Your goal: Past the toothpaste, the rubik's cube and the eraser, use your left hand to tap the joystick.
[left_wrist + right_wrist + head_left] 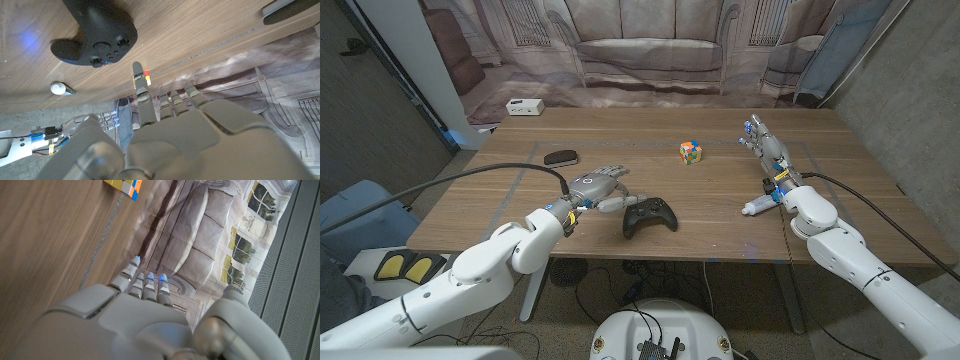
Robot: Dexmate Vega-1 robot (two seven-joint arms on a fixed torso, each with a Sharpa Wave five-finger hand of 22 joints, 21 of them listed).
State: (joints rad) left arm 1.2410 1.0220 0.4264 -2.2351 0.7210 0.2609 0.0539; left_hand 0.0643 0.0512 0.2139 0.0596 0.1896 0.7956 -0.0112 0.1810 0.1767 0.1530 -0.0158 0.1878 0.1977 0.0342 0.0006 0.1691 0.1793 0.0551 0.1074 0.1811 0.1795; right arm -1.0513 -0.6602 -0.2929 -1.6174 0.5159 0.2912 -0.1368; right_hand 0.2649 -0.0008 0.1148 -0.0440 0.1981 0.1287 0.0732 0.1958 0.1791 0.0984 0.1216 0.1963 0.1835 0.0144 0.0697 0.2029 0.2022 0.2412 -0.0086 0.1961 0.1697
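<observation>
The joystick (650, 216), a black game controller, lies on the wooden table (720, 235) near the front middle; it is also in the left wrist view (97, 37). My left hand (601, 187) hovers just to its left, fingers stretched out and apart, holding nothing. In the left wrist view one fingertip (136, 66) stops a little short of the controller. The rubik's cube (691, 152) sits farther back, the black oval eraser (561, 157) at the back left. The white toothpaste tube (757, 206) lies by my right wrist. My right hand (767, 150) is stretched out, holding nothing.
A white box (524, 107) stands on the table's far left corner. A backdrop printed with a sofa hangs behind the table. The rubik's cube (125, 186) is ahead of my right hand (140, 315) in the right wrist view.
</observation>
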